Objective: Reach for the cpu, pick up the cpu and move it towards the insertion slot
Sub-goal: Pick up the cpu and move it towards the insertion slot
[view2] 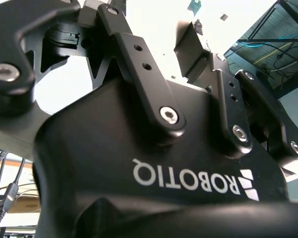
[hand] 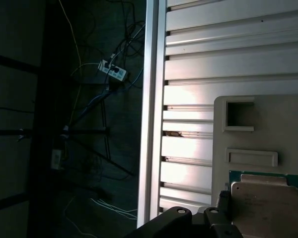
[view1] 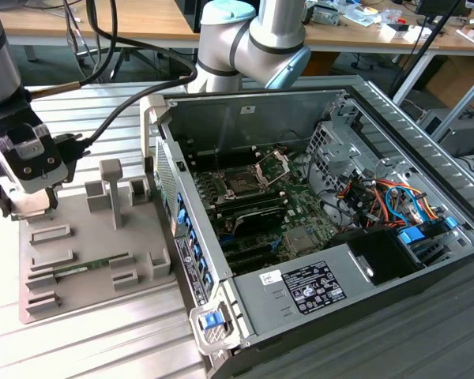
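In the first wrist view the cpu [hand: 265, 208] is held flat above the grey fixture plate [hand: 258, 129], silvery face up with a thin green rim. A black link of my gripper's body [hand: 188, 220] sits right beside it. In the exterior view my gripper [view1: 24, 209] hovers low over the far corner of that fixture [view1: 95, 245] at the exterior view's left, its dark fingers apart and the cpu between them. The second wrist view looks along the gripper [view2: 151, 27], whose fingers are spread. The insertion slot [view1: 245, 183] sits on the motherboard inside the open computer case, its silver bracket raised.
A green memory stick [view1: 91, 268] lies in a groove of the fixture, and grey posts [view1: 110, 185] stand on it near the case. The case wall [view1: 170, 197] rises between fixture and motherboard. The slatted aluminium table's edge [hand: 151, 124] drops to a floor with cables.
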`<state>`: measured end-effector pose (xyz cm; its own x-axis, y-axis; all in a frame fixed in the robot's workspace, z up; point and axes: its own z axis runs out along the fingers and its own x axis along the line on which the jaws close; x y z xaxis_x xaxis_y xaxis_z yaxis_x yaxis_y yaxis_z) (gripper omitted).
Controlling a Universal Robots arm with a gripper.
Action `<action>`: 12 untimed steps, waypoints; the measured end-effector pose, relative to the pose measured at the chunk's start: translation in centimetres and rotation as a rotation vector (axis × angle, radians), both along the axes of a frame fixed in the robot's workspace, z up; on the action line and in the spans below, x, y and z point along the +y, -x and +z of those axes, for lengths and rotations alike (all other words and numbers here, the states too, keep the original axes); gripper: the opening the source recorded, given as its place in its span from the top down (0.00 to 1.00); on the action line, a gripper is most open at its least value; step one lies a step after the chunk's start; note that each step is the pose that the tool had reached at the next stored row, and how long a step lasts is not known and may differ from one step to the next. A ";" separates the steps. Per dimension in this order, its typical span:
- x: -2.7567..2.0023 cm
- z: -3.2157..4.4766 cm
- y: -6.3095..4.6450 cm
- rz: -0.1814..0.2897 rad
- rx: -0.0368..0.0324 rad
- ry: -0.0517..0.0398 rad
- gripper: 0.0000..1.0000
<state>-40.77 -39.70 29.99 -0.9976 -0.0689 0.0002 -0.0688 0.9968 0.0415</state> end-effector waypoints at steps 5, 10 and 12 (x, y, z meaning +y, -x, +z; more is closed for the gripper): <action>0.00 0.20 0.0 0.000 0.0001 0.0000 0.45; 0.00 0.40 0.0 0.000 0.0000 -0.0001 0.45; 0.00 0.52 0.0 0.000 0.0001 0.0000 0.45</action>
<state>-40.77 -39.70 30.51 -0.9976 -0.0689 0.0003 -0.0688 0.9968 0.0415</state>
